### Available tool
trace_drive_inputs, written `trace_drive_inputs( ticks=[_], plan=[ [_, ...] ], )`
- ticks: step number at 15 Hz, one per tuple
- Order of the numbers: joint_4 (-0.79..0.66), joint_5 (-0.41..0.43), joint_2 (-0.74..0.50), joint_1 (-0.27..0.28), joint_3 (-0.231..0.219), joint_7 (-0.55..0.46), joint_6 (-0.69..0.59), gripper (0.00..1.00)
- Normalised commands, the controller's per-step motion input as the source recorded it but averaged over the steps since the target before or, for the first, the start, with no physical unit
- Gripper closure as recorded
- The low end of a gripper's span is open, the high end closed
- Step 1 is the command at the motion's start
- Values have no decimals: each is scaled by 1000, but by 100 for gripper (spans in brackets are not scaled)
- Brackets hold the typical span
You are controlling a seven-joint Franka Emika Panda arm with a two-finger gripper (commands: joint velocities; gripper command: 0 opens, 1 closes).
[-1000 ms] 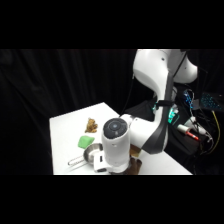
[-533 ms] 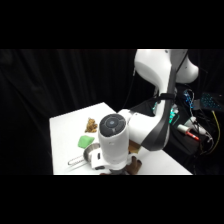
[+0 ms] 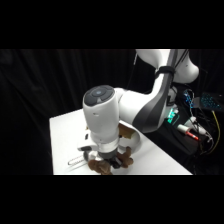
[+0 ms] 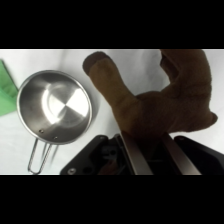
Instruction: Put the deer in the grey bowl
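The deer (image 4: 155, 102) is a brown soft toy that fills the right half of the wrist view, held up above the white table. In the side view the deer (image 3: 102, 168) shows as a dark brown lump under the arm's wrist at the table's front. My gripper (image 4: 155, 145) is holding it, and its two fingers (image 4: 131, 152) press on the toy's lower body. In the side view the gripper (image 3: 111, 161) is mostly covered by the arm's white wrist. The grey bowl shows partly in the side view.
A shiny steel pan (image 4: 55, 111) with a wire handle (image 4: 37, 157) stands just beside the deer. Its handle (image 3: 75, 161) pokes out left of the wrist. A green thing (image 4: 7, 90) lies at the wrist view's left edge. The table's front edge is close.
The wrist has swung left and come up with the deer, which is now held above the table.
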Motion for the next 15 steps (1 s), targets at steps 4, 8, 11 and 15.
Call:
trace_drive_inputs(
  ticks=[4,8,11,15],
  plan=[
    [-212,-25,-335,-100,-16,59,-124,96],
    [-366,5,-398,-93,-11,99,-81,96],
    [-473,14,-468,-55,1,138,-48,96],
    [-538,13,-500,-40,13,140,20,96]
  ],
)
